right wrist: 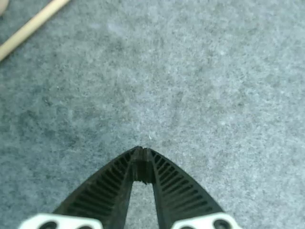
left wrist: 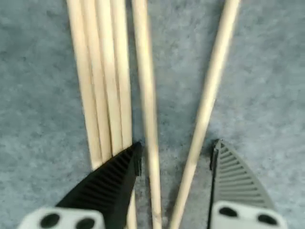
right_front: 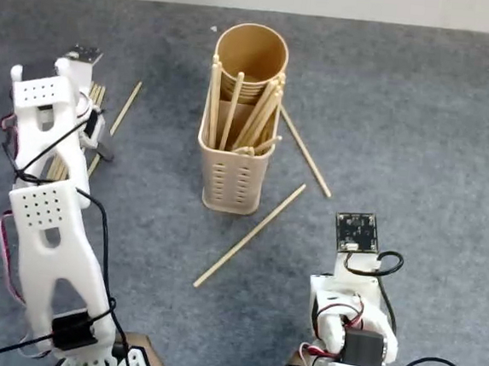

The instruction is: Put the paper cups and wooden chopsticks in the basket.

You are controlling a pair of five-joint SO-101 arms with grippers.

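Left gripper (left wrist: pixel 177 143): jaws spread wide, I see two loose chopsticks (left wrist: pixel 147 95) lying between them and a chopstick bundle (left wrist: pixel 100 86) just outside one jaw.
Right gripper (right wrist: pixel 143 151): jaws pressed together over the carpet (right wrist: pixel 214 71) (a stray chopstick (right wrist: pixel 28 26) lies well ahead).
Basket (right_front: pixel 232 182): holds paper cups (right_front: pixel 252 51) and stowed chopsticks (right_front: pixel 232 113), well apart from both sets of jaws.

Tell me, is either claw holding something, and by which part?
Nothing is held. The left gripper is open over loose chopsticks; the right gripper is shut, empty.
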